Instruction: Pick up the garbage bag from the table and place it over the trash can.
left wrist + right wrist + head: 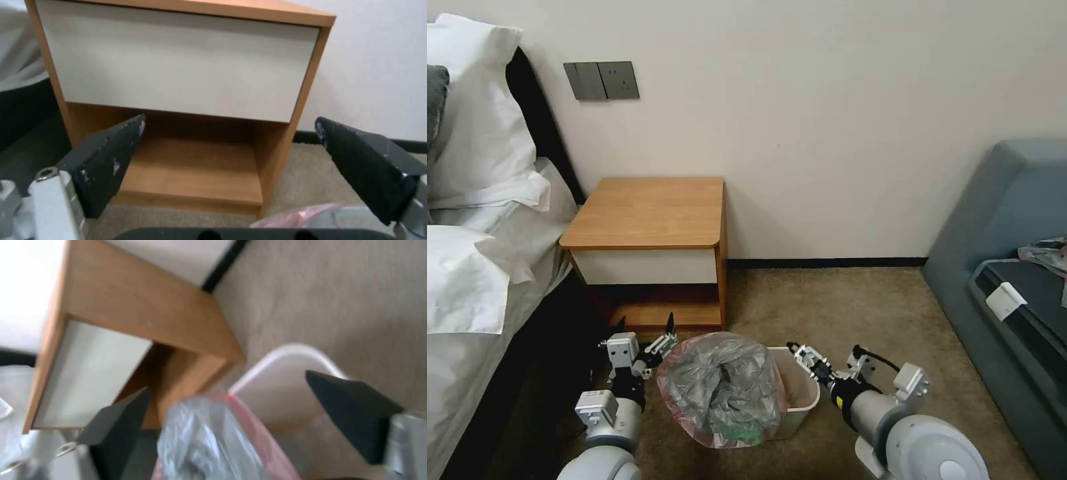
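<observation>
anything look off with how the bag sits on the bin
Yes. The bag sits bunched over the left part of the bin, not spread around the rim: the right side is bare and open. The left gripper and the right gripper flank it, both open, holding nothing. The table is bare.

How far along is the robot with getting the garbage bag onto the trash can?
Mostly done: the table top is bare and the garbage bag sits bunched over the left part of the trash can. Nothing is in hand; the left claw and right claw are open beside it. Left: spreading the bag over the uncovered right rim.
</observation>
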Controlling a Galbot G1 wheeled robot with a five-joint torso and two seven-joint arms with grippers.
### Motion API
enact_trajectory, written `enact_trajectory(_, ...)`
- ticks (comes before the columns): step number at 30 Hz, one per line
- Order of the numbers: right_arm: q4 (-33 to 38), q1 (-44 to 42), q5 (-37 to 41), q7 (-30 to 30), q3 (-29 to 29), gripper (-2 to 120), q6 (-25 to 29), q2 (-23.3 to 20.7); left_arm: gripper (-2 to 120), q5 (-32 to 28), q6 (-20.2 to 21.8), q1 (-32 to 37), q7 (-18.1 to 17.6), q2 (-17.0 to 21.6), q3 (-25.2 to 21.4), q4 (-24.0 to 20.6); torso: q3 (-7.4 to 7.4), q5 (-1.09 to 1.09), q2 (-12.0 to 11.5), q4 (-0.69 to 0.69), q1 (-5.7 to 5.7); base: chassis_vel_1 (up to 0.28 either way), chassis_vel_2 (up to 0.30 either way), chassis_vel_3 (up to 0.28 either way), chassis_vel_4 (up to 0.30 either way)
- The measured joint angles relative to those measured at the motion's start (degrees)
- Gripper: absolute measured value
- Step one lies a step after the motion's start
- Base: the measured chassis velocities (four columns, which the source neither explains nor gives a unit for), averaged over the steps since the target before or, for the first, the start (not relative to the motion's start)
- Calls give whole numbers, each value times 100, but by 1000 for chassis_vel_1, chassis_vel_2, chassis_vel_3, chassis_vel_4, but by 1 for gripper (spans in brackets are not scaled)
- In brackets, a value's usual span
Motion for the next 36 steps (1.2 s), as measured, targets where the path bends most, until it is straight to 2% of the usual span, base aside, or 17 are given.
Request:
enact_trajectory(5,1,-22,-779,-480,77,100,-23,-41,100,43,71,154,-3,16,37,-48,0,0,0,0,0,0,0,0,0)
enact_trajectory(9,-34,-24,-1039,-574,79,100,-24,-48,100,43,222,211,-60,54,126,-100,0,0,0,0,0,0,0,0,0)
enact_trajectory(10,-45,-24,-1081,-585,81,100,-24,-48,100,38,289,222,-111,68,168,-122,0,0,0,0,0,0,0,0,0)
enact_trajectory(11,-79,-15,-1164,-599,90,100,-23,-34,100,-9,461,234,-319,128,331,-173,0,1,0,0,0,0,0,0,0)
enact_trajectory(12,-79,-15,-1164,-599,90,100,-23,-34,100,-9,461,234,-319,128,331,-173,0,1,0,0,0,0,0,0,0)
enact_trajectory(14,-118,-12,-1218,-599,102,100,-19,-4,100,-61,640,225,-585,211,545,-186,0,0,0,0,0,0,0,0,0)
enact_trajectory(17,-156,-14,-1263,-598,103,100,-14,10,100,-78,800,214,-791,243,713,-186,0,0,0,0,0,0,0,0,0)
enact_trajectory(22,-188,1,-1279,-597,98,100,-12,20,100,-134,953,221,-932,233,825,-173,0,0,0,0,0,0,0,0,0)
enact_trajectory(29,-244,21,-1289,-598,62,100,-1,67,100,-612,1262,163,-1154,233,1009,-123,0,0,0,0,0,0,0,0,0)
enact_trajectory(36,-261,1,-1267,-595,25,100,2,134,98,-874,1369,110,-1292,188,1118,-26,0,0,0,0,0,0,0,0,0)
